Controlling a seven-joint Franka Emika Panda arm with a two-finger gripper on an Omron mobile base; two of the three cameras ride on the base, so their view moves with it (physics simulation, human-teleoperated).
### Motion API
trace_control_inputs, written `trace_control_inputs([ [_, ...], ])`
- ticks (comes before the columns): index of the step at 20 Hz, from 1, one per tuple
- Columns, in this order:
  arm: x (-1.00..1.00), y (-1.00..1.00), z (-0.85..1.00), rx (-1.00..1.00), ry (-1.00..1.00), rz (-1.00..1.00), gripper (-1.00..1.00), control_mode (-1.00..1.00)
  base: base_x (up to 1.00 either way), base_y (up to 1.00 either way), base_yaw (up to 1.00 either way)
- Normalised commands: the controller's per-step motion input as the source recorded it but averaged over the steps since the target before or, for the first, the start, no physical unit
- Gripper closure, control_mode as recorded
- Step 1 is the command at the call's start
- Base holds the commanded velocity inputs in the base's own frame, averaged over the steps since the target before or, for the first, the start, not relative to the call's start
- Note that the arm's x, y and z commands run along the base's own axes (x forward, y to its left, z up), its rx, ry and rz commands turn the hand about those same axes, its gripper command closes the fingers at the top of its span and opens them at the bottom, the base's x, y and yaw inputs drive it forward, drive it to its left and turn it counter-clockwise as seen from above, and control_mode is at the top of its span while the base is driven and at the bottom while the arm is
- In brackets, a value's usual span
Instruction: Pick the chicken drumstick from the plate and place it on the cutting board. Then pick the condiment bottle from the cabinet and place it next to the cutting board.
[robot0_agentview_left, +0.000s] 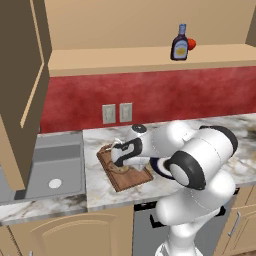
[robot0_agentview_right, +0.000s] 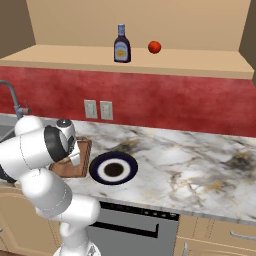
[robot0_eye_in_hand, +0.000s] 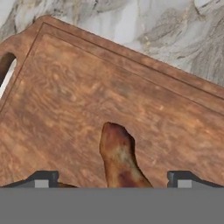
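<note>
Two jobs are being asked of this arm, and judging by how things are lying, the first is still far from done. Largest first: the cabinet is sitting above the red backsplash with its shelf exposed, which is why the second item is reachable at all. Below it the marble worktop is carrying everything else. The cutting board is lying at an angle near the sink, and the plate is resting just beside it, now bare, so the transfer is short. The end effector is hanging low over the board with its two tips spread wide and gripping nothing; the chicken drumstick is lying on the wood between them, free. The condiment bottle is standing upright on the cabinet shelf near a small red ball, waiting for the second leg.
</note>
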Motion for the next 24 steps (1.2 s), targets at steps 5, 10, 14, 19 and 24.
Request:
trace_control_inputs([
  [5,0.0,0.0,0.0,0.0,0.0,0.0,-1.0,-1.0,0.0,0.0,0.0],
  [10,-0.03,-0.07,0.07,0.0,0.0,0.0,-1.0,-1.0,0.0,0.0,0.0],
  [14,-0.05,-0.07,0.16,0.0,-0.01,0.0,-1.0,-1.0,0.0,0.0,0.0],
  [19,-0.06,-0.04,0.19,0.0,-0.03,0.0,-1.0,-1.0,0.0,0.0,0.0],
  [24,-0.02,-0.05,0.16,0.0,-0.02,0.0,-1.0,-1.0,0.0,0.0,0.0],
])
